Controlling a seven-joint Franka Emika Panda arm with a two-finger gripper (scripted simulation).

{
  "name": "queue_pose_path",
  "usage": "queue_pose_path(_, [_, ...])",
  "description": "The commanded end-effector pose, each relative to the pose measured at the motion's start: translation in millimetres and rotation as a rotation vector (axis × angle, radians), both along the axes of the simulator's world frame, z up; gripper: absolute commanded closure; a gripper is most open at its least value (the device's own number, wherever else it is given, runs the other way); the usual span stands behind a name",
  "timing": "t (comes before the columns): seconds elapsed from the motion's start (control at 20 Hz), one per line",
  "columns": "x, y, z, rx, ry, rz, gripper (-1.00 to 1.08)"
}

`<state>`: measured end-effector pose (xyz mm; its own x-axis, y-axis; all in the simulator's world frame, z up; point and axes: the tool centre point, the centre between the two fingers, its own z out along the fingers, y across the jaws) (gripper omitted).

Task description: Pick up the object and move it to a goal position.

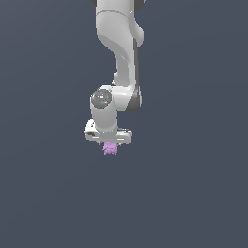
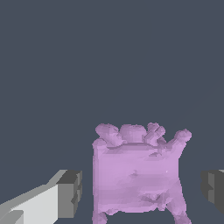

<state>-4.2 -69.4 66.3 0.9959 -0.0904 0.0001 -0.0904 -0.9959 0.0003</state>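
Dark floor surrounds the object point(image 2: 136, 175), gaps separating it from the open hand point(image 2: 142, 188)

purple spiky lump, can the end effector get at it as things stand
Probably yes. In the wrist view the purple spiky lump sits between the two open fingers, with a gap on each side and nothing else between. In the exterior view the end effector is directly above it, lump just beneath.
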Motion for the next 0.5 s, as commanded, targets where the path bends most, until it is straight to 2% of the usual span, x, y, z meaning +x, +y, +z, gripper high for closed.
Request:
queue_pose_path(0.0, [-0.8, -0.2, -12.8, 0.000, 0.000, 0.000, -0.92])
queue_pose_path(0.35, [0.3, -0.6, -26.8, 0.000, 0.000, 0.000, -0.92])
queue_pose_path(0.4, [0.3, -0.6, -26.8, 0.000, 0.000, 0.000, 1.08])
queue_pose_path(0.45, [0.3, -0.6, -26.8, 0.000, 0.000, 0.000, 1.08])
